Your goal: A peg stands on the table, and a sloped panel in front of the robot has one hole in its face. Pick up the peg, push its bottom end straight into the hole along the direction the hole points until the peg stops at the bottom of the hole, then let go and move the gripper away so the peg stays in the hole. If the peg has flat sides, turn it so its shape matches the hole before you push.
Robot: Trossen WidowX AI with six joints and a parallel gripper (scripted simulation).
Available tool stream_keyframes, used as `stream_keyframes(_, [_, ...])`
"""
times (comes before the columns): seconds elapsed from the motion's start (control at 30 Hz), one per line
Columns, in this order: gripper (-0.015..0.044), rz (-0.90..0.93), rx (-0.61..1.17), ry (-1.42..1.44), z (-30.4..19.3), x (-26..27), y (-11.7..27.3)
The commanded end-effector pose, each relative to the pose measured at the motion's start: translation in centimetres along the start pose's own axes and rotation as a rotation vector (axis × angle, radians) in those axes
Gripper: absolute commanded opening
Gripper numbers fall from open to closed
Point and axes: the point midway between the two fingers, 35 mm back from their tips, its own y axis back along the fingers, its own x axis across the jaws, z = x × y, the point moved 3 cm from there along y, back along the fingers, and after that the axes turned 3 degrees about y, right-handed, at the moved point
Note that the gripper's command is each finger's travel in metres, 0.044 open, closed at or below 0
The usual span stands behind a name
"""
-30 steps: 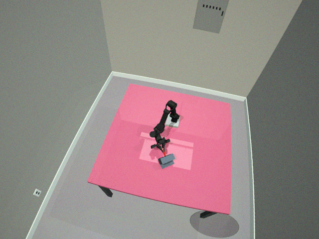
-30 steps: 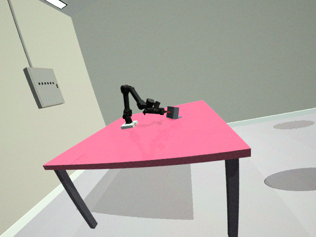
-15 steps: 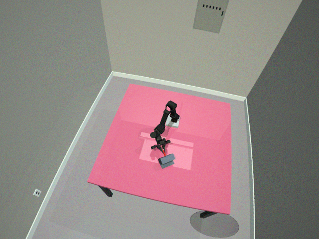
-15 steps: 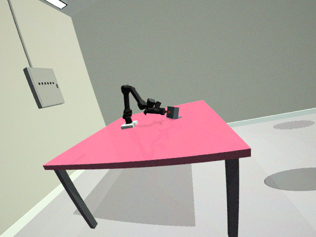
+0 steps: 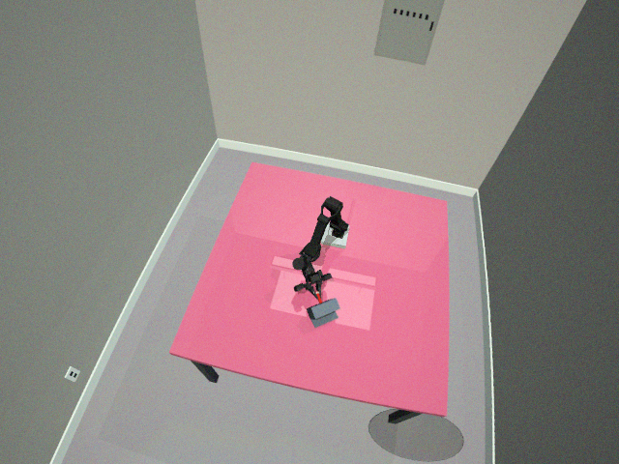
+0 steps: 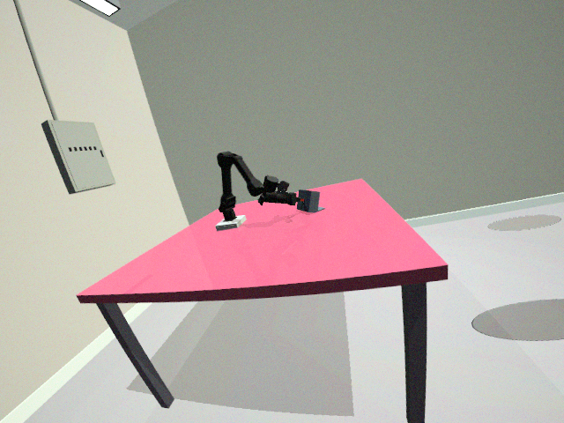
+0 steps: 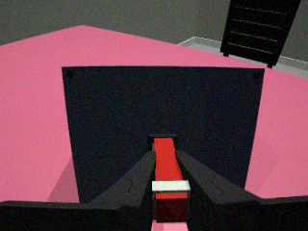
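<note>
The red peg [image 5: 319,298] [image 6: 301,200] [image 7: 166,166] has flat sides and a white band near its near end. My gripper [image 5: 317,295] [image 6: 298,200] [image 7: 165,157] is shut on the peg, one finger on each side. The dark blue-grey sloped panel [image 5: 323,308] [image 6: 310,200] [image 7: 111,106] stands just in front of the fingertips. In the wrist view the peg's far end is at the panel's hole [image 7: 164,135], with a thin dark margin above and at the left. The peg looks lined up with the hole's sides. How deep its end sits is hidden.
The pink table [image 5: 390,360] [image 6: 355,246] [image 7: 34,120] carries the arm's white base [image 5: 336,238] [image 6: 231,222] behind the gripper. A black cabinet [image 7: 260,29] stands beyond the table in the wrist view.
</note>
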Motion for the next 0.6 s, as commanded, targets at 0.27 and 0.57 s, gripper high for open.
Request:
stream_keyframes(0.27, [0.0000,0.003,0.001,-0.006,-0.24,0.04,-0.64])
stream_keyframes(0.57, [0.0000,0.002,-0.002,0.002,-0.01,0.03,-0.46])
